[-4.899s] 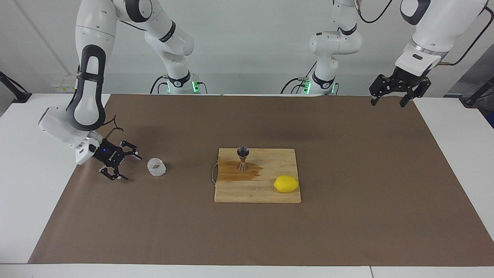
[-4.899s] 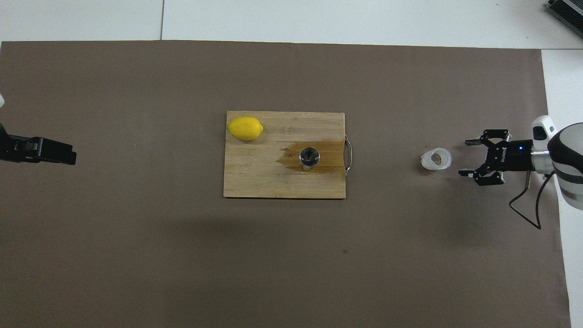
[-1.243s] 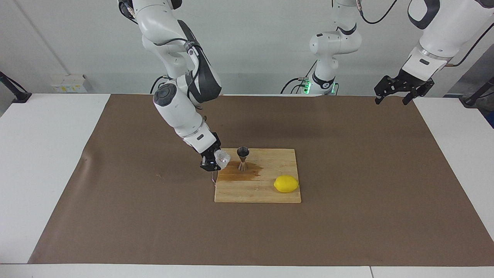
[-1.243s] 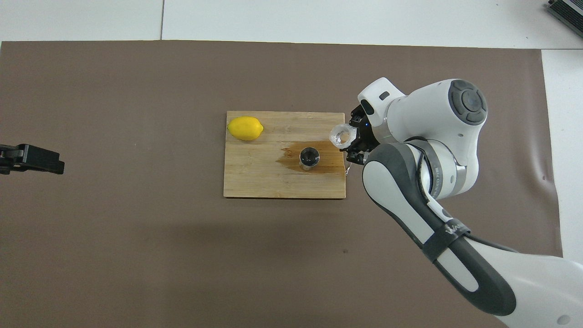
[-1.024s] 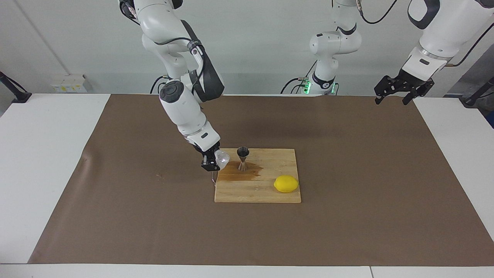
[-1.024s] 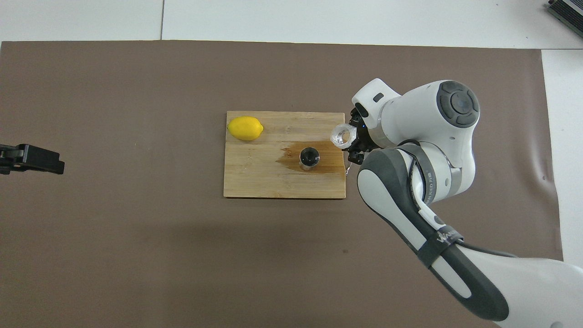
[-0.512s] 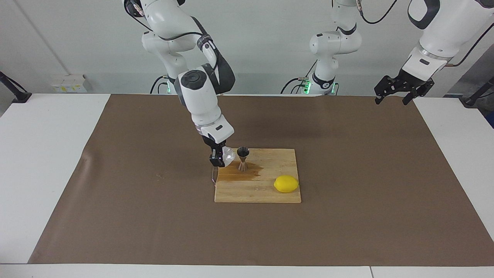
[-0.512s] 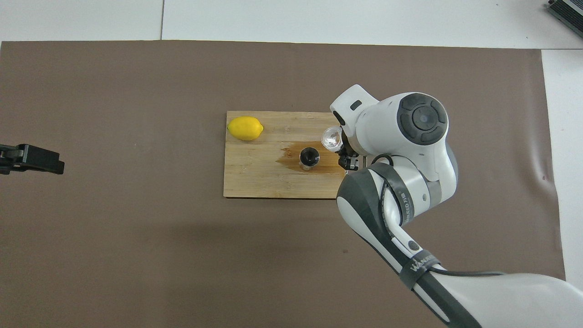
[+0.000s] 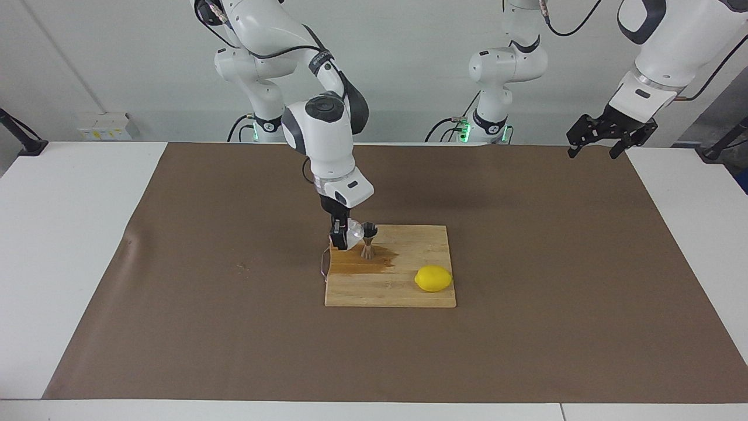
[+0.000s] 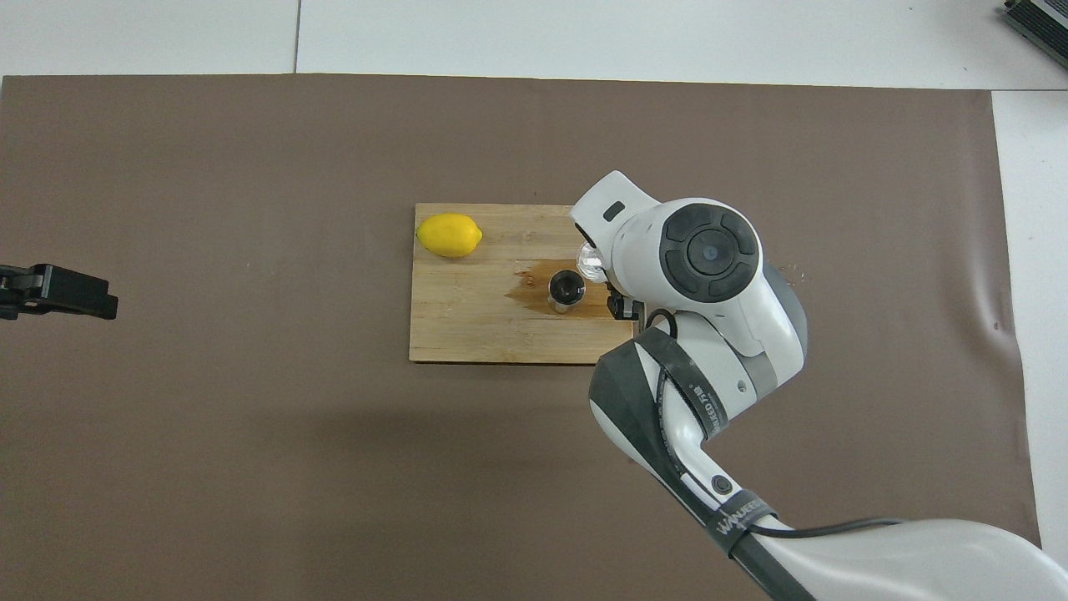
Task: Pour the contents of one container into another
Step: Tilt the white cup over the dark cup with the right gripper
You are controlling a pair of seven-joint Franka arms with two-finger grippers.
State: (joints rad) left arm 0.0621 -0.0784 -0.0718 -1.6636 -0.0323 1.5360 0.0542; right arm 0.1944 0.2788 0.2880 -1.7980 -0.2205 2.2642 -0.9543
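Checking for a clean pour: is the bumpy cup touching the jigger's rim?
Cannot tell. In the facing view the cup, held by the right pincer, overlaps the jigger; no gap or contact shows.

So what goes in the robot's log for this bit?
right gripper: holds bumpy cup tipped beside jigger on cutting board | left gripper: waits, open | lemon: untouched

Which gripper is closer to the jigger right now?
Right. The right gripper, shut on the cup, is right beside the jigger over the cutting board. The left gripper waits in the air over the table's edge at the left arm's end.
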